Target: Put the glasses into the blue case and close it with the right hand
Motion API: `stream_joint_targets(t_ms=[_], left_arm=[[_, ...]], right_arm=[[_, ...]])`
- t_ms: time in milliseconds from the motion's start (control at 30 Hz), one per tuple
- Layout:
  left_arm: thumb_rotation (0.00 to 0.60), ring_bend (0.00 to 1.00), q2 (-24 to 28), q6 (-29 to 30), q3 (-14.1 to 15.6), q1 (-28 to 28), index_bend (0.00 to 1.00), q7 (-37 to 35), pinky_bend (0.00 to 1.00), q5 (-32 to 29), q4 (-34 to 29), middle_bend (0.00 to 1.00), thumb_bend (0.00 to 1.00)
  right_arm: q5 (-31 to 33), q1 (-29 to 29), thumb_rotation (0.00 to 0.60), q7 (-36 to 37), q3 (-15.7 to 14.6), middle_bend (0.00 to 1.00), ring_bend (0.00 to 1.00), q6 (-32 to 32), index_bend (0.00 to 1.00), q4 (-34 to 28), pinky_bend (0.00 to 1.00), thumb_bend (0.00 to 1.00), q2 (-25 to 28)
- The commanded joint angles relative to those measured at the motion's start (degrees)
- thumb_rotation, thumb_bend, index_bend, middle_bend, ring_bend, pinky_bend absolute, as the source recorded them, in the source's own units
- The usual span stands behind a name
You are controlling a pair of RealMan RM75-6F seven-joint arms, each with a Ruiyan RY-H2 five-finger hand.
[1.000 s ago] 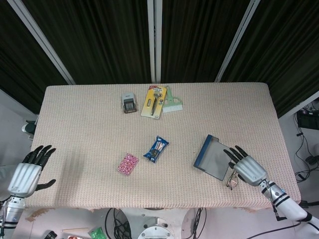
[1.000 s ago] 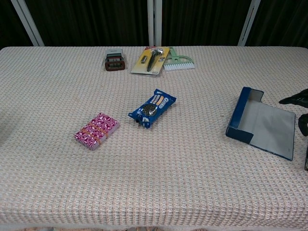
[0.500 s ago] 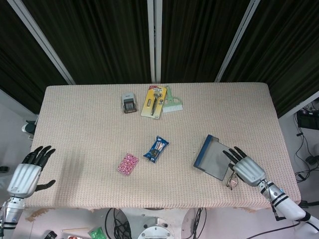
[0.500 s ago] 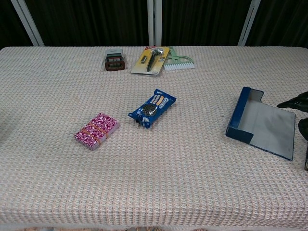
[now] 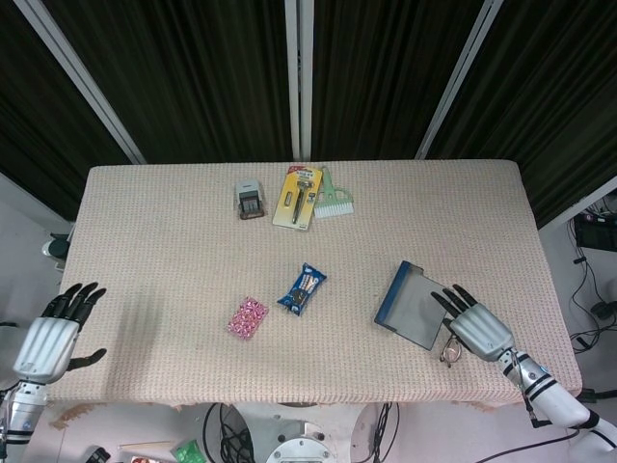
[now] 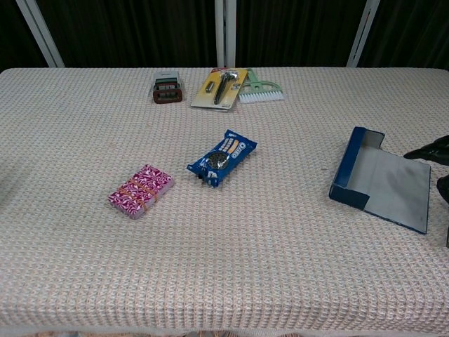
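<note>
The blue case (image 5: 415,307) lies open on the table's right side, grey inside facing up, also seen in the chest view (image 6: 379,179). Just beyond its near right corner lie the glasses (image 5: 449,351), partly covered by my right hand (image 5: 477,331). That hand rests flat over them with its fingers stretched toward the case; I cannot see a grip on the frame. Only its dark fingertips (image 6: 429,151) show at the right edge of the chest view. My left hand (image 5: 48,342) hovers off the table's left front corner, fingers apart and holding nothing.
A blue snack packet (image 5: 303,288) and a pink patterned box (image 5: 248,317) lie mid-table. At the back sit a small grey device (image 5: 250,200), a yellow carded tool (image 5: 300,196) and a green brush (image 5: 334,200). The table's front edge runs close by my right hand.
My right hand has stayed almost where it was, beside the case. The glasses, the case and the left hand have stayed put.
</note>
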Motion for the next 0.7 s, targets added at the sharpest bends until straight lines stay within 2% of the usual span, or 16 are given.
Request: stream_joint_targets(t_ms=[33,100,267,533,700], left_arm=[[0.585,0.07,-0.02,0.02,0.03,0.04,0.11,-0.06,0.19,0.00,0.07,0.08,0.00],[0.586,0.07,-0.03,0.05,0.05,0.07,0.11,-0.13,0.19,0.00,0.13,0.08,0.00],[0.585,0.07,-0.06,0.12,0.09,0.12,0.11,-0.27,0.19,0.05,0.25,0.08,0.00],[0.586,0.07,-0.07,0.20,0.03,0.15,0.11,-0.49,0.19,0.01,0.43,0.08,0.00],[0.586,0.07,0.02,0.19,0.04,0.14,0.11,-0.65,0.19,0.04,0.49,0.08,0.00]], right_arm=[[0.18,0.09,0.600,0.35,-0.12,0.00,0.00,-0.22,0.61,-0.04,0.00,0.44,-0.04],[0.24,0.09,0.600,0.52,-0.12,0.00,0.00,-0.09,0.62,-0.01,0.00,0.47,-0.09],[0.35,0.00,0.600,1.27,0.04,0.00,0.00,0.87,0.67,0.07,0.00,0.48,-0.12],[0.43,0.29,0.600,2.92,1.09,0.00,0.00,3.04,0.69,0.07,0.00,0.48,-0.24],[0.71,2.00,0.600,2.81,2.38,0.00,0.00,2.13,0.69,-0.34,0.00,0.48,-1.05]])
